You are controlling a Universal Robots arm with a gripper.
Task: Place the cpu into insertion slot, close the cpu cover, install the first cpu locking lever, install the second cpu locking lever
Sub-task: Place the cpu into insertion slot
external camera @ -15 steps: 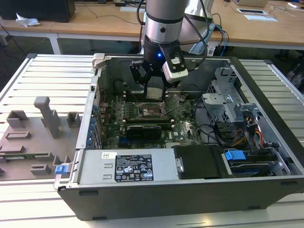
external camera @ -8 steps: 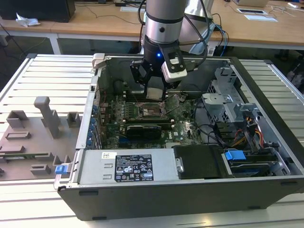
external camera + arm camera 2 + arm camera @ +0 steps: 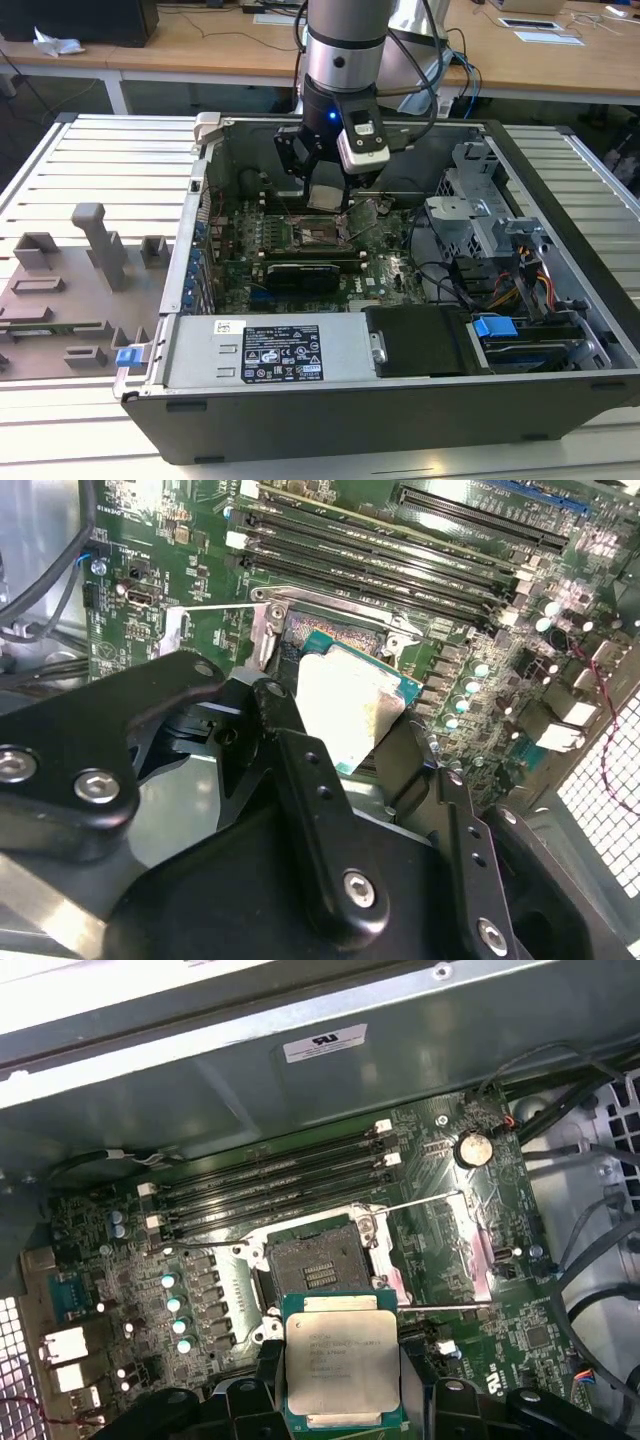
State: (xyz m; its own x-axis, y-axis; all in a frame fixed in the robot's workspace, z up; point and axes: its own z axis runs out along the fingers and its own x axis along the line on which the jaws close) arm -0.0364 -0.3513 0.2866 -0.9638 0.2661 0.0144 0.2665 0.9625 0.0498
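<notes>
My gripper (image 3: 327, 196) hangs inside the open computer case, shut on the cpu (image 3: 340, 1364), a square chip with a silvery-grey top. Black fingers (image 3: 268, 1385) press two opposite edges of it. The cpu hovers just above the motherboard, a little to one side of the insertion slot (image 3: 320, 1264), whose dark pin field lies bare. In the second wrist view the cpu (image 3: 345, 706) partly hides the insertion slot (image 3: 318, 630). The cpu cover (image 3: 470, 1248) stands swung open beside the slot. Two thin locking levers (image 3: 425, 1203) stick out unlatched.
Long black memory slots (image 3: 270, 1175) run along one side of the socket. A black card (image 3: 300, 272), the power supply (image 3: 265, 350) and a drive cage with cables (image 3: 500, 270) crowd the case. A grey fixture plate (image 3: 70, 290) lies at the exterior view's left.
</notes>
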